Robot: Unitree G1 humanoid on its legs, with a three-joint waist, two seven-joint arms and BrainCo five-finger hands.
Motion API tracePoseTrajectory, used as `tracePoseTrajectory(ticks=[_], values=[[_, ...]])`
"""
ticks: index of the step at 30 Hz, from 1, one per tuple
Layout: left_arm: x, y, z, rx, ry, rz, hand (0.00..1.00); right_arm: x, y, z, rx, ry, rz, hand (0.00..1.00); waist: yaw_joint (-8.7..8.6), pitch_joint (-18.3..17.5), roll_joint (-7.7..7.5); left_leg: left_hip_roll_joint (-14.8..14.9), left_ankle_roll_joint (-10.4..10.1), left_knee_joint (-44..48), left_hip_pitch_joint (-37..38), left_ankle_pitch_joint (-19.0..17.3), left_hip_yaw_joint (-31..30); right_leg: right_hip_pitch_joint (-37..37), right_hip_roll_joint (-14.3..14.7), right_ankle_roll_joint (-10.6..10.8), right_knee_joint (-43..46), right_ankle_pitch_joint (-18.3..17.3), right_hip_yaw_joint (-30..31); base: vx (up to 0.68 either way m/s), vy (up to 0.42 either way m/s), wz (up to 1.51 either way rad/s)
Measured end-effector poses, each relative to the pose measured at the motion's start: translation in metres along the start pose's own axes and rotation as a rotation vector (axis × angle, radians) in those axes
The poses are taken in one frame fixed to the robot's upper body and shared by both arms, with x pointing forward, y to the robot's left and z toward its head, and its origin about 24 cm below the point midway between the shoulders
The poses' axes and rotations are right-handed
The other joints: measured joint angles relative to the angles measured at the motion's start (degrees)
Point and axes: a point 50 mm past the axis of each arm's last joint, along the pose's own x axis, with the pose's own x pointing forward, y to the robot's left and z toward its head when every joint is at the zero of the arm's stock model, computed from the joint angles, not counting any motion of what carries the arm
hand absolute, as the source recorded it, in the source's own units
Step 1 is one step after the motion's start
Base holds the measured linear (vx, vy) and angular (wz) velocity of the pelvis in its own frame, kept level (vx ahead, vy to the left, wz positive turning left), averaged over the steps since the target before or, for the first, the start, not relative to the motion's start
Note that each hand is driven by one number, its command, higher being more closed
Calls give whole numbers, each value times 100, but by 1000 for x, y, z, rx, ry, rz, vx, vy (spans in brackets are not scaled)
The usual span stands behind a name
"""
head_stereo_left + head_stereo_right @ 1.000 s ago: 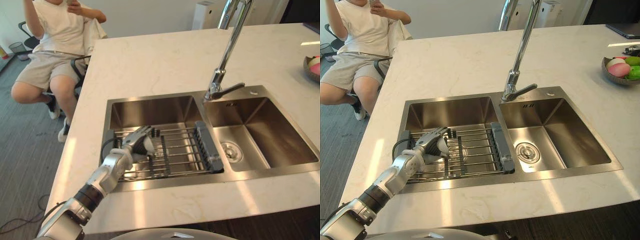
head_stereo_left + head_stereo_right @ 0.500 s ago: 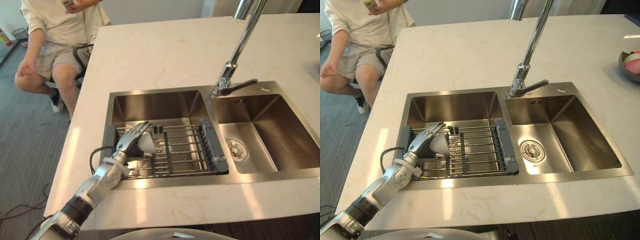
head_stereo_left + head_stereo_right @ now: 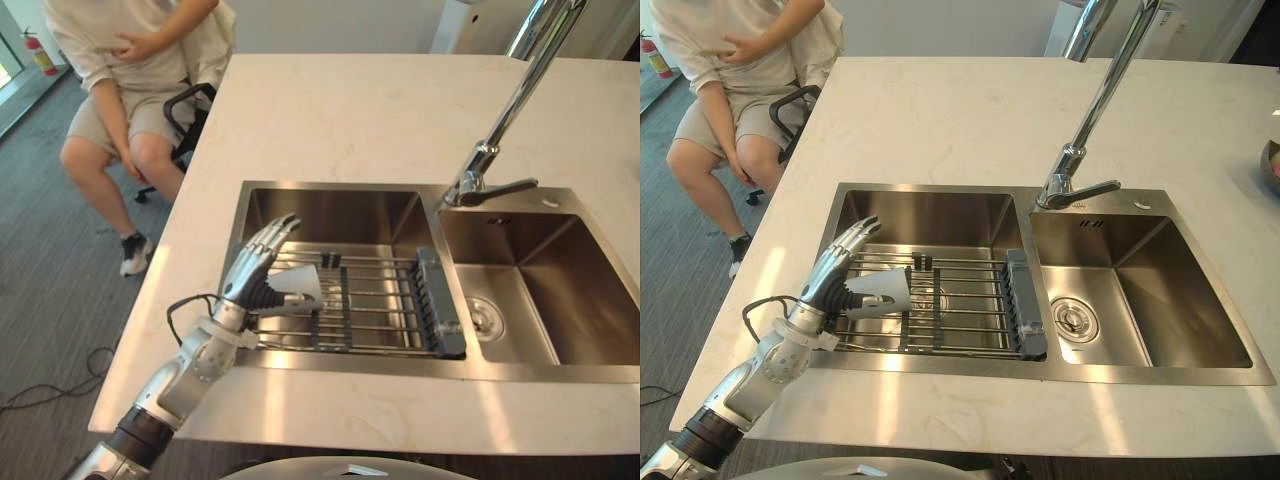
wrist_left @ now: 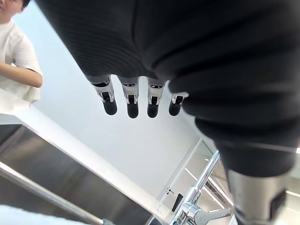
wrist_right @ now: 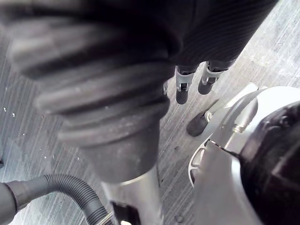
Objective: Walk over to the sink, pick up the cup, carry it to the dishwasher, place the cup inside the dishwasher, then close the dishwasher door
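A small white cup [image 3: 300,284] lies on its side on the wire rack [image 3: 385,312] in the sink's left basin [image 3: 330,212]. My left hand [image 3: 250,282] is in that basin, right against the cup's left side. Its fingers [image 4: 132,105] are straight and point up and away over the basin, while the thumb lies along the cup's near side. The hand is open. My right hand [image 5: 183,90] hangs low over the grey floor, fingers relaxed, holding nothing.
A tall chrome faucet [image 3: 497,135] stands between the two basins, and the right basin [image 3: 560,300] has a drain [image 3: 482,312]. A person [image 3: 130,70] sits on a chair past the counter's far left corner. The pale stone counter [image 3: 340,110] surrounds the sink.
The camera has swung, so the whole scene shifted. My left hand has risen and turned, and its fingers now point up; the cup shows beside the hand on the rack.
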Motion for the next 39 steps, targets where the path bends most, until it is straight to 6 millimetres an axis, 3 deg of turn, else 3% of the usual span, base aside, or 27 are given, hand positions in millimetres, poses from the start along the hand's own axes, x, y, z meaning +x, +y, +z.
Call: tracePoseTrajectory(ticks=[8, 20, 25, 39], values=[[-2, -7, -5, 10, 51, -101, 0, 0, -1, -2, 3, 18, -3, 0, 133, -22, 6, -10, 18, -123, 43, 61, -4, -6, 0, 0, 0, 0, -24, 0, 0, 0], [-15, -31, -12, -42, 151, -359, 0, 0, -4, 0, 3, 34, -18, 0, 144, -147, 62, -17, 18, -132, 52, 66, 0, -3, -8, 0, 0, 0, -27, 0, 0, 0], [-16, -34, -14, -39, 176, -388, 0, 0, -5, 1, 18, 29, -21, 0, 142, -199, 119, -17, 15, -130, 52, 68, 0, -3, -7, 0, 0, 0, -27, 0, 0, 0], [-15, -35, -23, -11, 218, -398, 0, 0, -5, 0, 24, 38, -41, 0, 140, -300, 78, -16, 9, -124, 54, 73, 0, -2, -9, 0, -1, 0, -27, 0, 0, 0]])
